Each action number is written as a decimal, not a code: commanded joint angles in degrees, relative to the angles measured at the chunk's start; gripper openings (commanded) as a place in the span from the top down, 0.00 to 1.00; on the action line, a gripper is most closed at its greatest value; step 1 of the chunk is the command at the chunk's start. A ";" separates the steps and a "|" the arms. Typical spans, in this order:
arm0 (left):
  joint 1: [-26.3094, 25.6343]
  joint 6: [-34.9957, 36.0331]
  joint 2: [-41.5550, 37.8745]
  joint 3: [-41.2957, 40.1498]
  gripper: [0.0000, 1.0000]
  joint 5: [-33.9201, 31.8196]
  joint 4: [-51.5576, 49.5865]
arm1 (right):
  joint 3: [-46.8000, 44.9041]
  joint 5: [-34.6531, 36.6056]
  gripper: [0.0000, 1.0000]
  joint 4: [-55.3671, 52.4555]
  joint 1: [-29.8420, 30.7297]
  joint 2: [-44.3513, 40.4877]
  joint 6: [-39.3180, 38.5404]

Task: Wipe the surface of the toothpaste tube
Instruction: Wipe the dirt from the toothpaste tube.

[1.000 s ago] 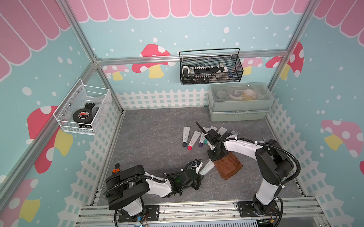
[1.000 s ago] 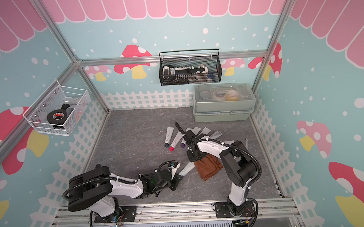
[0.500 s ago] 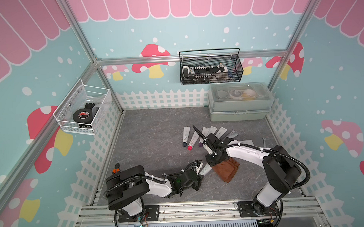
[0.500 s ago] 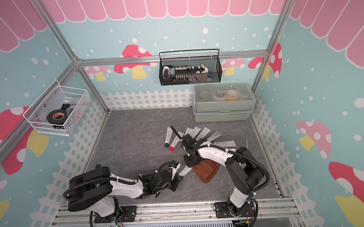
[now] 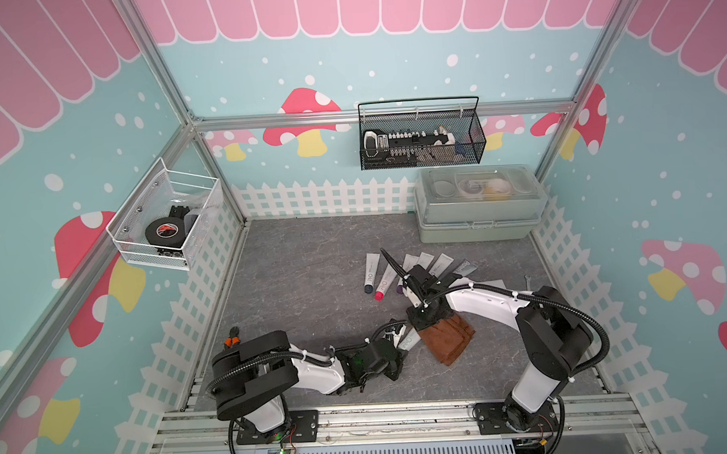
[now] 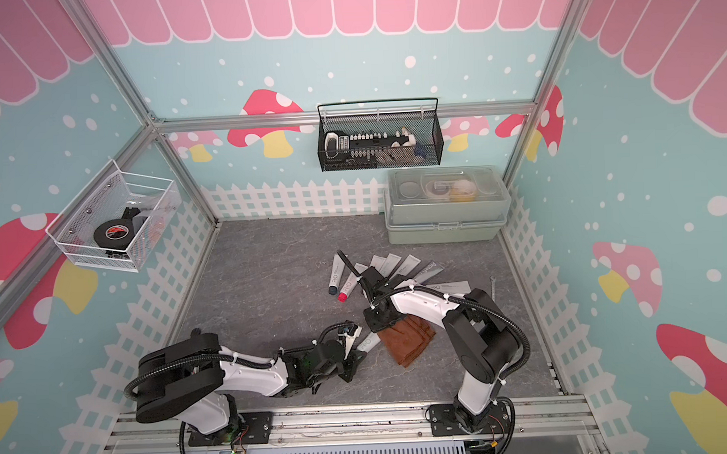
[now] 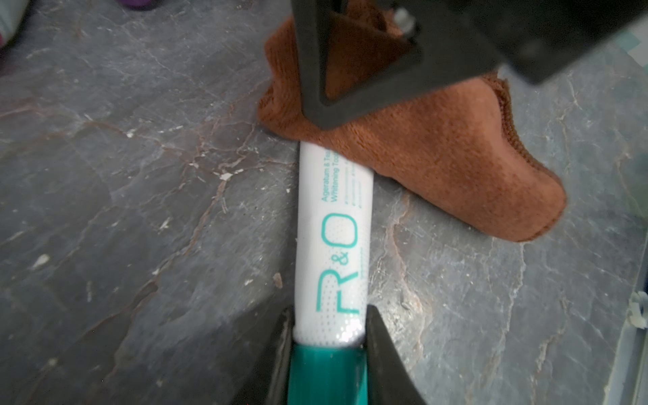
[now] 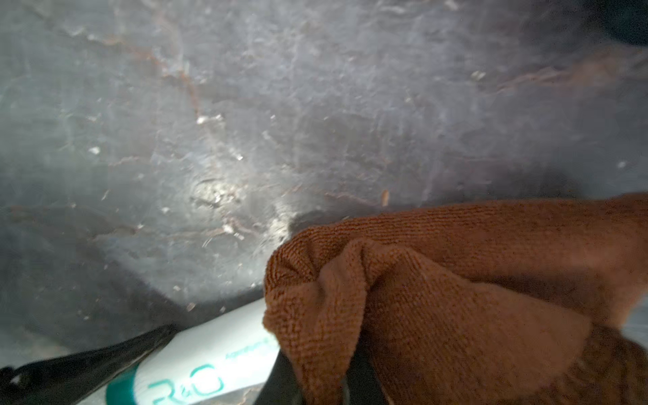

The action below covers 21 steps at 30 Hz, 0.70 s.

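While both arms sit low at the front of the tabletop (image 5: 305,280), I see the left fingers (image 7: 384,354) clenched on the toothpaste tube (image 7: 333,228), one finger on each side where the white body meets the teal cap. The tube lies flat on the tabletop with its teal R&O print facing up. In both top views it sits front centre, between the two arms.

The right fingers (image 7: 305,70) point down, clenched on a bunched corner of the brown cloth (image 7: 438,157). The right wrist view shows the fabric gathered up between them. The cloth is draped over the tube's far end and touches it, so that end is hidden. The rest of the cloth spreads over the tabletop on the right arm's side.

A fanned row of other tubes (image 5: 427,264) lies further back, well apart from the held one. A lidded grey-green box (image 5: 478,228) sits at the back right. A black mesh basket (image 5: 421,151) hangs on the back wall. A white wire basket (image 5: 137,240) on the left wall holds a roll of black tape (image 5: 164,231).
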 commanded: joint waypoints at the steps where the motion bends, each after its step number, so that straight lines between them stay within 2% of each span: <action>1: 0.22 -1.65 0.92 -2.98 0.74 -0.03 -6.35 | -2.81 11.04 0.89 -5.95 -3.52 5.42 -0.67; 7: 0.13 -1.83 0.99 -3.08 0.74 0.02 -6.22 | -1.86 12.66 0.89 -6.46 -4.92 6.75 -1.03; 14: 0.20 -1.14 1.75 -1.91 0.74 -0.36 -6.54 | -4.42 -0.22 0.88 -4.80 -0.86 -1.43 -0.90; 21: 0.25 -0.34 2.17 0.00 0.74 -0.23 -8.17 | -5.88 -12.19 0.88 -1.86 5.20 -4.69 0.18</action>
